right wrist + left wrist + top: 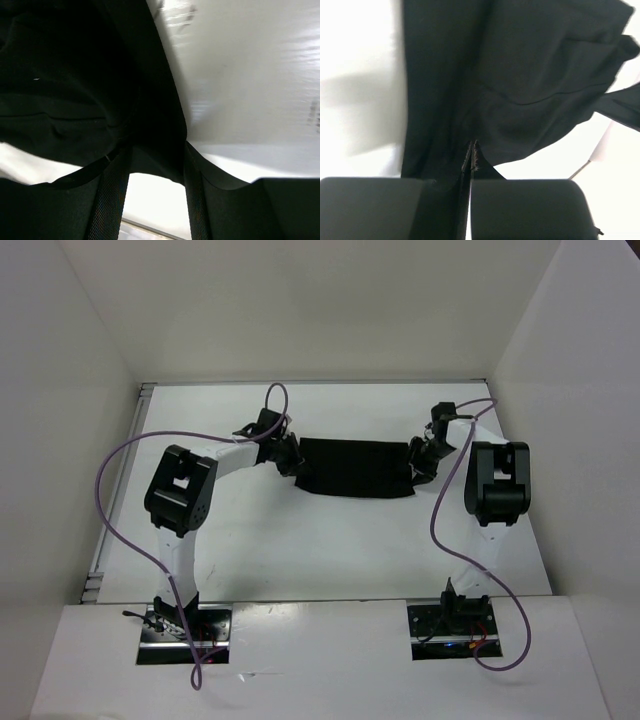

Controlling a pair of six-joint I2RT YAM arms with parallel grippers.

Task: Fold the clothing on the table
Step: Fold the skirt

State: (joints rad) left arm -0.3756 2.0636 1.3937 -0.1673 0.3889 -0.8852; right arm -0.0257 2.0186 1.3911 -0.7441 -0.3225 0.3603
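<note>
White table [330, 550], boxed by white walls [300, 310], bears black clothing [355, 468].

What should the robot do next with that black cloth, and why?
Probably close the right gripper on its end. The left one is pinched shut on the clothing, while the jaws of the right gripper stand apart at the other end, so it is the only grip.

Clothing [355, 468] plain black, no print or marks; table [330, 545] matte white; walls [300, 310] plain white.
</note>
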